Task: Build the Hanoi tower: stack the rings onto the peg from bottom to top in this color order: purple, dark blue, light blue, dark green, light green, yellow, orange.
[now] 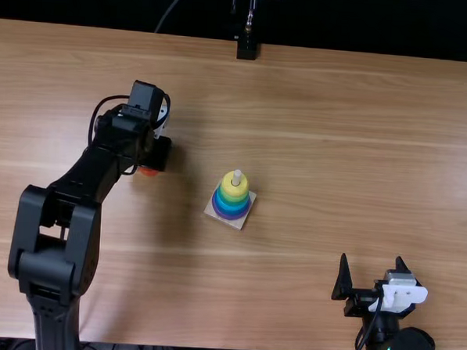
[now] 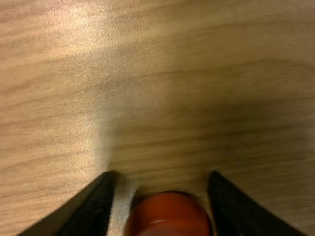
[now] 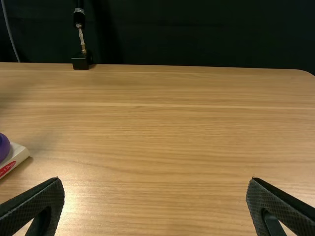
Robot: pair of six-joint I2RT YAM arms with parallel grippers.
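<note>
Left tool (image 1: 158, 154): black, angular housing, lowered over the worktop (image 1: 337, 149) left of the stack; in its wrist view the left tool (image 2: 162, 180) has its flat fingers partly spread, the orange ring (image 1: 147, 171) between them, a sliver of wood grain visible beside the ring, yet closing rather than released. Orange ring: small, smooth, rounded, glossy, at the worktop. Stack, to the right of it and nearer the worktop's near edge: smooth rings narrowing upward, purple ring (image 1: 232, 216) at the bottom, blues and greens between, yellow ring (image 1: 230, 189) uppermost; pale peg (image 1: 236, 176) with rounded tip protruding; square, pale base (image 1: 240, 225), set askew. Right tool (image 1: 371, 268): near the near edge, well apart from the stack; wide open, empty, its tapered fingers (image 3: 42, 204) finely textured. Worktop: light brown wood, long streaked grain. Far edge: square black block (image 1: 246, 49); dark backdrop behind.
</note>
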